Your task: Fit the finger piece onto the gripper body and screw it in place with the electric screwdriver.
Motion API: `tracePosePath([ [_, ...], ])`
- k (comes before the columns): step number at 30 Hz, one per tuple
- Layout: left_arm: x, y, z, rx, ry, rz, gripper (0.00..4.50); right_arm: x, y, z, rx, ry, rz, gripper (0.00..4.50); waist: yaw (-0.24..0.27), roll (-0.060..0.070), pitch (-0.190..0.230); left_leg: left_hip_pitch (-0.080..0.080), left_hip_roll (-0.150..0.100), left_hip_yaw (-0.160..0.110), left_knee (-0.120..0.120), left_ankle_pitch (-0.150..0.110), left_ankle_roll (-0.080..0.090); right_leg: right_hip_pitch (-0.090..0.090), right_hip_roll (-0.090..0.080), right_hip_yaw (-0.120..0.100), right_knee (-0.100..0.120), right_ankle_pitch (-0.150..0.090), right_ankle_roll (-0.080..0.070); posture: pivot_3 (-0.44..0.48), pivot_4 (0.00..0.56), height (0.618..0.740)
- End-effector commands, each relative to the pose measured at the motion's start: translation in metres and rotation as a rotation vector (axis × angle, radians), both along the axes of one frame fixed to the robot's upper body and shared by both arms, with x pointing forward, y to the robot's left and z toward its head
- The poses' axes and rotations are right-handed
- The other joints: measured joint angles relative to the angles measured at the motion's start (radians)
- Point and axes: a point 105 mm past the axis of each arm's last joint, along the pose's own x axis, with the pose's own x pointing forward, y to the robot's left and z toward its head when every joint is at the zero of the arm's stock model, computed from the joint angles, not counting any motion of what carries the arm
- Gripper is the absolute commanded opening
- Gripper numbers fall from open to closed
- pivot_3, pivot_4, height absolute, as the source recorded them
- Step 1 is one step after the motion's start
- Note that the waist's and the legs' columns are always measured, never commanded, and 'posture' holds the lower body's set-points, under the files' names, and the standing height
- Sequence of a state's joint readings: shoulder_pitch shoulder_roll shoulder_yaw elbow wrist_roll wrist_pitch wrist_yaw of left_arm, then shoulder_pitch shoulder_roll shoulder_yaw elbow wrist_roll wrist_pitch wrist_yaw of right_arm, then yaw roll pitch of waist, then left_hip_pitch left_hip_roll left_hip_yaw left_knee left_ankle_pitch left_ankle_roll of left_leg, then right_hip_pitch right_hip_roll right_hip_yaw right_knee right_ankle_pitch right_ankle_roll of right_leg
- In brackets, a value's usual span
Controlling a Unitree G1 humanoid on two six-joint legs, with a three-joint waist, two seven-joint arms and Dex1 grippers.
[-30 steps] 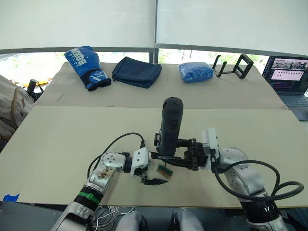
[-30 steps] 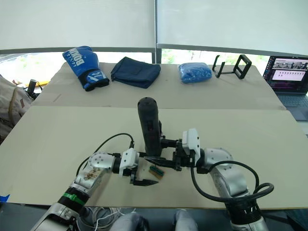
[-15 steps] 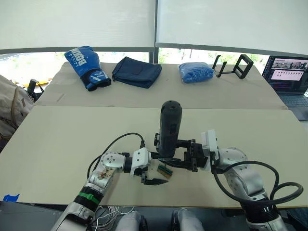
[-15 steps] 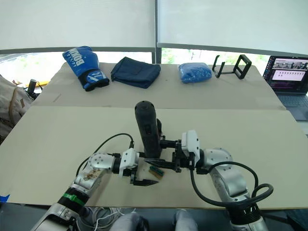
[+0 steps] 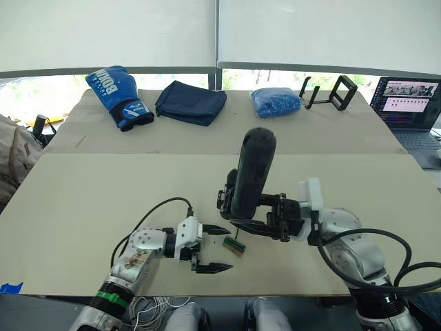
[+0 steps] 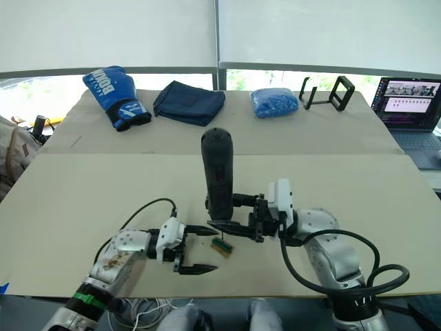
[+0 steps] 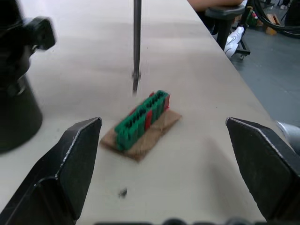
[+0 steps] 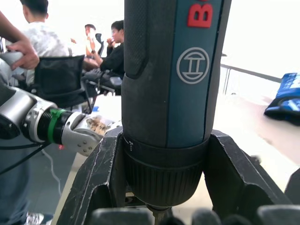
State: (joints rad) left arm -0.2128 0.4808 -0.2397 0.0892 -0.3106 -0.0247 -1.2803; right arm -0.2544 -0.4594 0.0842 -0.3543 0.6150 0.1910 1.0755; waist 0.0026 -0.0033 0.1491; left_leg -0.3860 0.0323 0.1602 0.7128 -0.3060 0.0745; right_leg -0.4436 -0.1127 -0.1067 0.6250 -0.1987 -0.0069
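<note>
Right wrist view: right hand [image 8: 161, 187] clamps the thick, rigid black electric screwdriver [image 5: 252, 172] low on its barrel; top-heavy, I judge. Left hand [image 5: 215, 248] gapes wide, empty.

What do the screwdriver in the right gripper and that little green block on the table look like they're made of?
The electric screwdriver looks like matte moulded plastic with a finely textured, rubbery grip, ending in a thin metal bit. The green block seems to be ridged, slightly glossy plastic with red parts, on a brown, cardboard-like base.
</note>
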Motion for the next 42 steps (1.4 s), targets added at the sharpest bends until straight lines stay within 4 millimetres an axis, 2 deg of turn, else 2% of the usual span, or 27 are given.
tracePosePath([
  [1,-0.006,0.003,0.022,-0.067,-0.028,-0.027,4.47,-0.011,-0.003,0.026,0.048,-0.072,0.022,1.94,0.0,0.0,0.0,0.0,0.0,0.0,0.0,0.0,0.0,0.0,0.0,0.0,0.0,0.0,0.0,0.0,0.15,0.74],
  [5,-0.005,0.009,0.067,-0.201,-0.067,0.008,4.47,-0.017,-0.009,0.044,0.051,-0.099,0.016,1.94,0.006,0.0,0.001,-0.003,0.0,0.0,0.001,0.0,0.0,-0.002,0.0,0.0,0.0,0.0,0.0,0.0,0.15,0.74],
  [9,-0.001,0.021,0.089,-0.227,-0.093,0.066,4.47,-0.018,-0.014,0.057,0.049,-0.114,0.001,1.94,0.006,0.0,0.001,-0.002,0.0,0.0,0.001,0.0,0.0,-0.001,0.001,0.0,0.0,0.0,0.0,0.0,0.15,0.74],
  [14,0.011,0.035,0.105,-0.25,-0.085,0.155,4.47,-0.02,-0.019,0.07,0.056,-0.121,-0.016,1.94,0.006,0.0,0.001,-0.002,0.0,0.001,0.001,0.0,-0.001,-0.001,0.005,0.0,0.0,0.0,0.0,0.0,0.15,0.74],
  [20,0.034,0.053,0.114,-0.276,-0.105,0.292,4.47,-0.018,-0.024,0.082,0.067,-0.129,-0.045,1.94,0.009,0.0,0.002,-0.003,-0.001,0.001,0.001,0.001,-0.001,-0.001,0.007,0.0,0.0,0.0,0.001,0.0,0.15,0.74],
  [24,0.043,0.053,0.104,-0.218,-0.095,0.332,4.47,-0.019,-0.027,0.089,0.076,-0.131,-0.051,1.94,0.008,-0.001,0.002,-0.002,-0.001,0.002,0.001,0.001,-0.001,-0.001,0.007,0.0,0.0,0.0,0.001,0.0,0.15,0.74],
  [30,0.058,0.046,0.062,-0.065,-0.113,0.386,4.47,-0.016,-0.031,0.089,0.063,-0.135,-0.07,1.94,0.009,-0.001,0.002,-0.002,-0.002,0.003,0.001,0.001,-0.001,-0.001,0.008,0.0,0.0,0.0,0.001,0.0,0.15,0.74],
  [37,0.06,0.013,0.03,0.022,-0.053,0.309,4.47,-0.014,-0.031,0.089,0.06,-0.137,-0.079,1.94,0.011,-0.001,0.002,-0.002,-0.002,0.003,0.001,0.001,-0.001,-0.001,0.008,0.0,0.0,0.0,0.0,0.0,0.15,0.74],
  [42,0.065,-0.006,0.022,0.004,-0.028,0.309,4.47,-0.012,-0.031,0.089,0.053,-0.137,-0.088,1.94,0.009,-0.001,0.002,-0.002,-0.002,0.003,0.001,0.001,-0.001,-0.001,0.008,0.0,0.0,0.0,0.001,0.0,0.15,0.74],
])
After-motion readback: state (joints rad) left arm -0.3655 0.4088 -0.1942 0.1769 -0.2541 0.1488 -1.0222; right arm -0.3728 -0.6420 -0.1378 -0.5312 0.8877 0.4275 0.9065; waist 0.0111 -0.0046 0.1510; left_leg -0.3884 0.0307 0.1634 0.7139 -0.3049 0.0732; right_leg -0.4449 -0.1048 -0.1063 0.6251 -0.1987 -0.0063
